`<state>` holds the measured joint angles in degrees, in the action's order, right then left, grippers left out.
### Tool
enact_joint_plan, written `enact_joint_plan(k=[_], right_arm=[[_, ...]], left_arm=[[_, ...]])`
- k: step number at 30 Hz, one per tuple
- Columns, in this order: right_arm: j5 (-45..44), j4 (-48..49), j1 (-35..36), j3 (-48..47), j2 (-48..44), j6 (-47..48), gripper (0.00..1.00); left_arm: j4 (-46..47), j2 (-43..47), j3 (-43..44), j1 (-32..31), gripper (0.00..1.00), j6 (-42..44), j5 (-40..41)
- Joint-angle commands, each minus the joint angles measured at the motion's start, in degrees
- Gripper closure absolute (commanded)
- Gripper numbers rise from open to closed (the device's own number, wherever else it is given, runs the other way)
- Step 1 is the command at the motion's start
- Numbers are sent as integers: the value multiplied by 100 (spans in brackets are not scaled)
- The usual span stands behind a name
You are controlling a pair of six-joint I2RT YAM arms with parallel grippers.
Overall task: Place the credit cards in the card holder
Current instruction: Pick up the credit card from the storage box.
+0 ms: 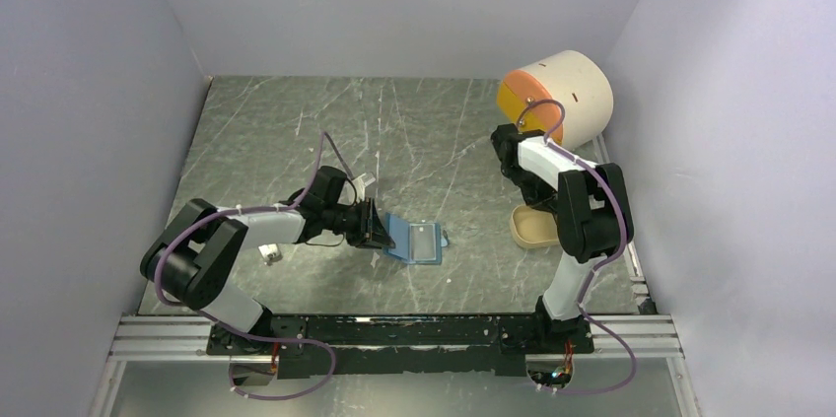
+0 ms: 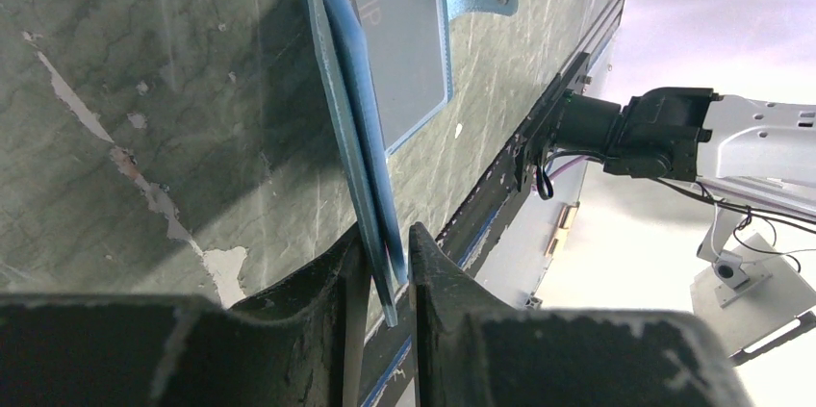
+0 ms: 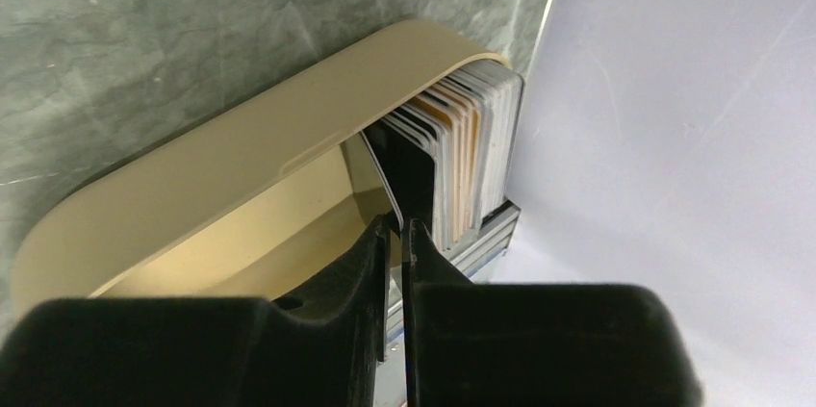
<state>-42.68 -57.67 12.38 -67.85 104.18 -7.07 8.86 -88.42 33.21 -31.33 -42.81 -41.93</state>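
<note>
Credit cards (image 3: 471,147) stand stacked in the right-hand tray (image 3: 221,157); right gripper (image 3: 395,226), jaws narrow, pinches one edge: lift it straight, singly. Left gripper (image 2: 385,239) clamps the card holder (image 2: 348,109) open.

1 card holder (image 1: 419,240); 1 tray (image 1: 521,231); 1 drum (image 1: 574,92); credit cards (image 3: 471,152) stacked, count unclear.

Robotics lab cell, plain white walls (image 1: 79,92), aluminium rail (image 1: 148,335), marbled tabletop (image 1: 424,131)

1. Tabletop (image 1: 296,121): dark grey-green, marbled with white veins and scuffs.
2. Card holder (image 1: 419,242): blue outside, paler grey-blue inside.
3. Tray (image 1: 527,230): plain tan.
4. Drum (image 1: 577,92): cream, with an orange front.
5. Credit cards (image 3: 462,157): white, orange and black edges.
</note>
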Motion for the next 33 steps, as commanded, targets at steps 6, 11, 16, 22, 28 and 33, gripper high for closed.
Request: enact_joint_plan(k=[6, 11, 16, 22, 28, 33], right_arm=[[419, -322, 186, -334, 37, -388, 96], [703, -631, 352, -615, 43, -527, 100], [939, -816, 430, -808, -90, -653, 100], [1124, -1087, 467, -1067, -387, -794, 100], [1724, -1061, 656, -1431, -828, -848, 100], [2274, -703, 1061, -1613, -1135, -908, 100]], left_arm=[[119, -67, 61, -47, 74, 20, -140], [62, -62, 86, -53, 78, 20, -85], [41, -28, 66, -49, 91, 12, 30], [-10, -5, 80, -53, 91, -102, 129], [206, -21, -95, -53, 91, -560, 339], [365, 76, -270, -52, 91, -919, 714]])
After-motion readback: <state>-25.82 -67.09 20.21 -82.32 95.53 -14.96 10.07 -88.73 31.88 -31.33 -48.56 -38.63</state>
